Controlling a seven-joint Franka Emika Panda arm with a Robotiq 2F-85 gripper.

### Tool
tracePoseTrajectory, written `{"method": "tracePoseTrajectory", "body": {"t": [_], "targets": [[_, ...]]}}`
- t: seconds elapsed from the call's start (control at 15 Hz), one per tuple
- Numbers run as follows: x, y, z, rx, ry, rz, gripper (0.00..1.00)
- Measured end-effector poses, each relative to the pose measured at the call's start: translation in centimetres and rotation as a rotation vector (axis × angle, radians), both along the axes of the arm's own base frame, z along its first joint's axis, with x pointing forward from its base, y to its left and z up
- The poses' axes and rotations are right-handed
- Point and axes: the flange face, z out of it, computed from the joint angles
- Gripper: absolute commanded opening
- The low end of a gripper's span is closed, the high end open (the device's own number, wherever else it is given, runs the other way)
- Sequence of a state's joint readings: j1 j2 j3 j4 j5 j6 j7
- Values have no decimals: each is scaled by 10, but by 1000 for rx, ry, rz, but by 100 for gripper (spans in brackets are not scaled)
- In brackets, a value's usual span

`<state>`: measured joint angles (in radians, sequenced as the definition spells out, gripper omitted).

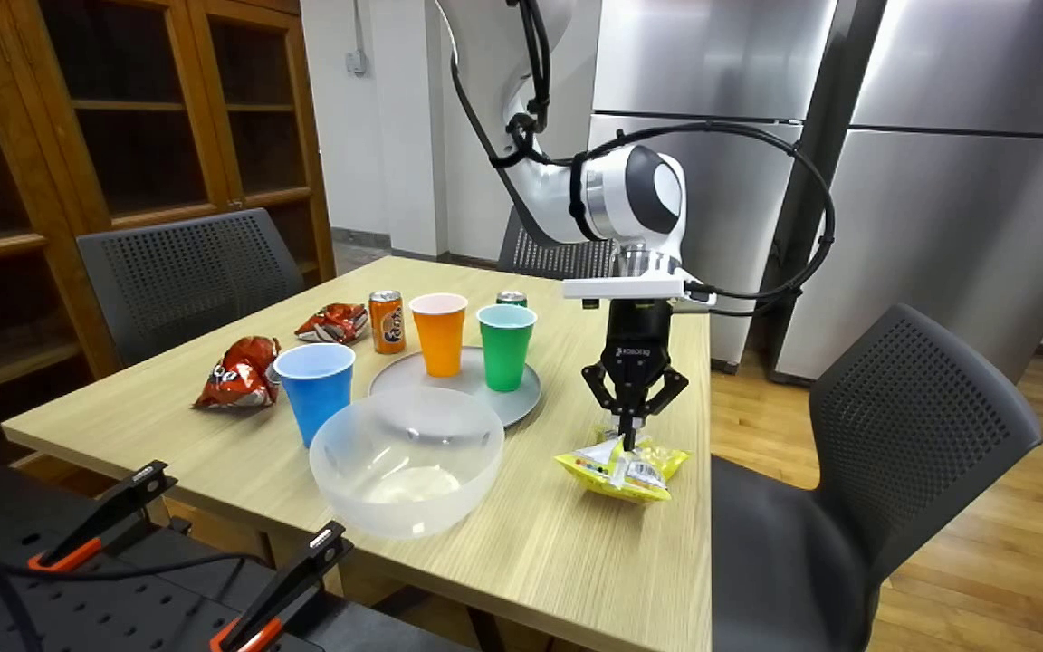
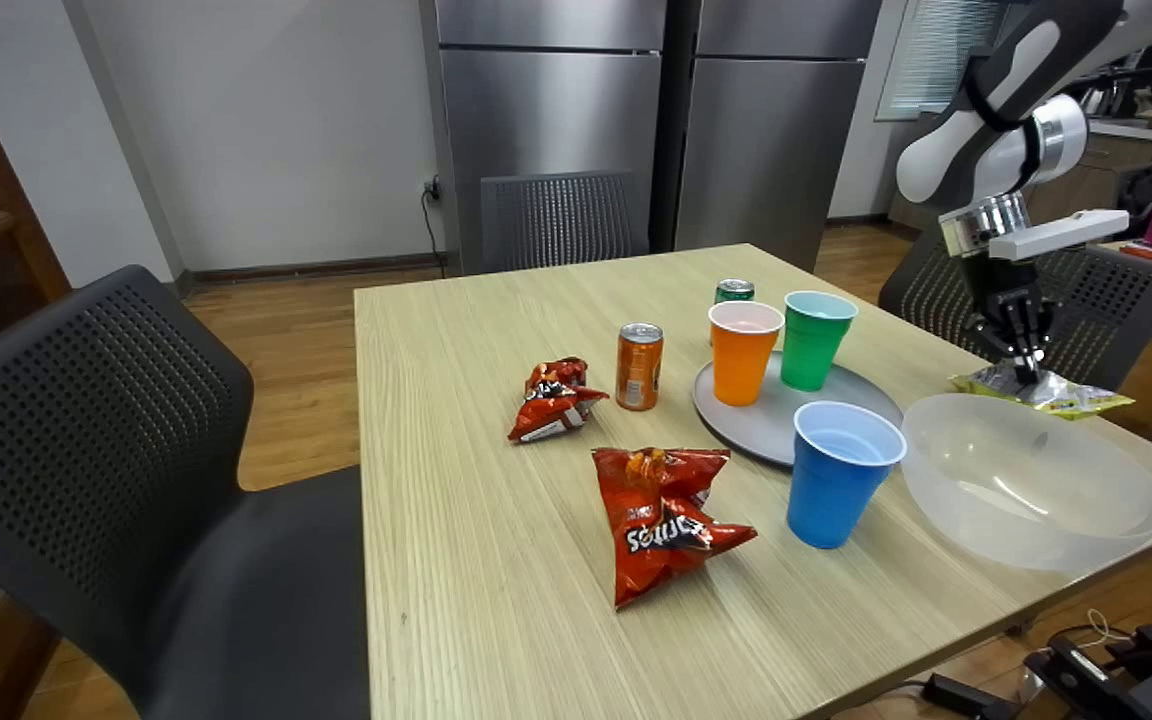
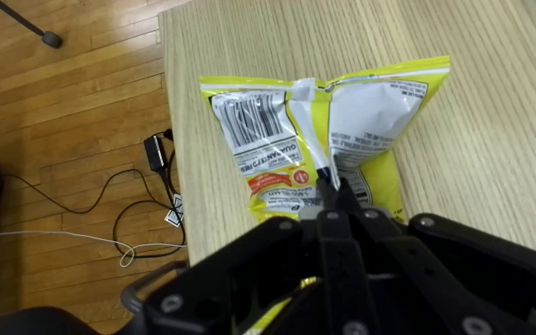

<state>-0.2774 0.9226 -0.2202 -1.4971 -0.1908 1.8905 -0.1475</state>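
Yellow snack bag (image 3: 312, 137): glossy, white-paneled, barcoded; middle puckered, pinched by end effector (image 3: 335, 185).

You are working in what looks like a break room or shared kitchen, and the 2 tall steel refrigerators (image 2: 551, 110) in both exterior views are your clearest sign of it. Around your pale wooden table (image 1: 576, 552) stand dark chairs (image 1: 924, 426) with a perforated back each, more office than home, and on it you have plastic cups (image 2: 836, 490), drink cans (image 2: 639, 370) and red snack bags (image 2: 656, 520). You also see a glass-doored wooden cabinet (image 1: 123, 109), a plank floor (image 2: 296, 380) and, in the background of an exterior view, a drawer-fronted counter (image 2: 1121, 152) near a window blind (image 2: 941, 55).
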Motion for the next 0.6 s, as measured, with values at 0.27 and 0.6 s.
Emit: {"method": "tracePoseTrajectory", "body": {"t": [0.27, 0.6], "targets": [[4, -2, 2, -10, -36, 10, 0], [3, -4, 12, -27, -136, 29, 0]]}}
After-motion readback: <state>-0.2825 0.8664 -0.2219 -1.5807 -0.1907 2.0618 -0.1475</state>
